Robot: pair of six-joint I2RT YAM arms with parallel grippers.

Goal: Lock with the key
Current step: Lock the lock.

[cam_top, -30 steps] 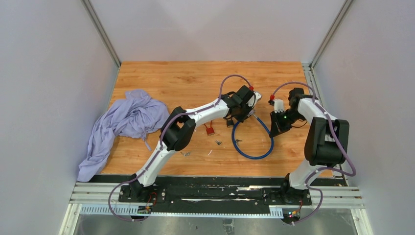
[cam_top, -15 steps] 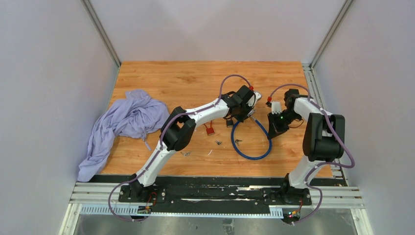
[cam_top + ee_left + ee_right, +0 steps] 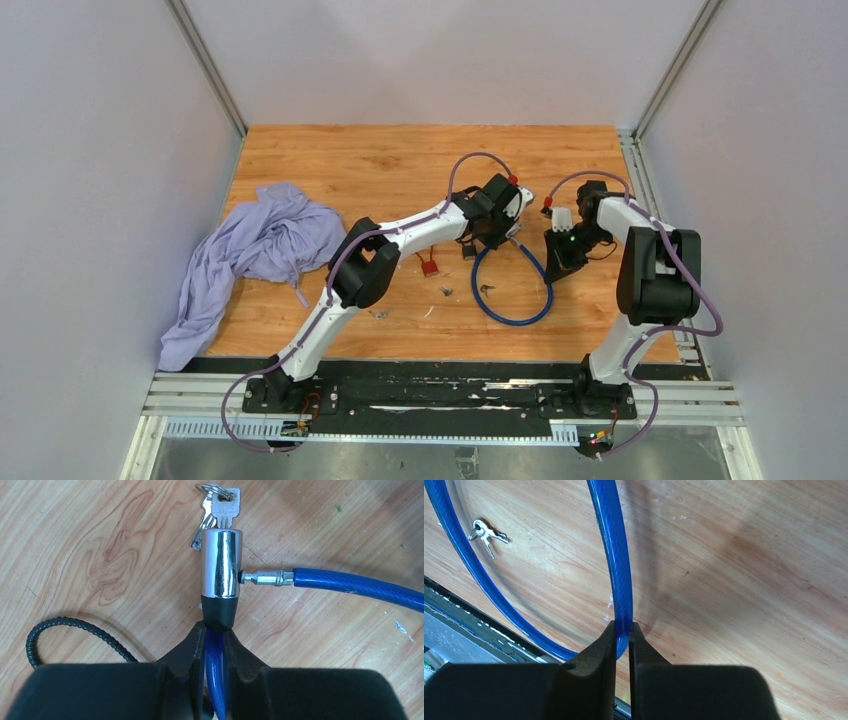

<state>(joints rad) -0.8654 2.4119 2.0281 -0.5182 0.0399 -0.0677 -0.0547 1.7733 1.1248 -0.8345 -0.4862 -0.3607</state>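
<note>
Where the cable lock (image 3: 512,322) lies: on the wooden table (image 3: 350,160), right of centre, its blue cable curved in a loop between the two arms.
Left gripper (image 3: 215,630): clenched on the blue cable, just below the black collar of the lock's chrome cylinder (image 3: 221,565).
Right gripper (image 3: 623,631): pinched tight on another stretch of the same cable, on the loop's right side.
Key (image 3: 226,506): seated in the far end of the chrome cylinder, with a ring and a second key hanging beside it.
Metal pin (image 3: 265,576): at the cable's free end, its tip meeting the cylinder's side.
Loose keys (image 3: 486,532): flat on the wood inside the loop, not touching the cable.
Cloth (image 3: 255,245): a crumpled lavender heap at the table's left edge, well apart from the lock.
Red item (image 3: 429,266): small, on the wood just left of the loop; too small to identify.
</note>
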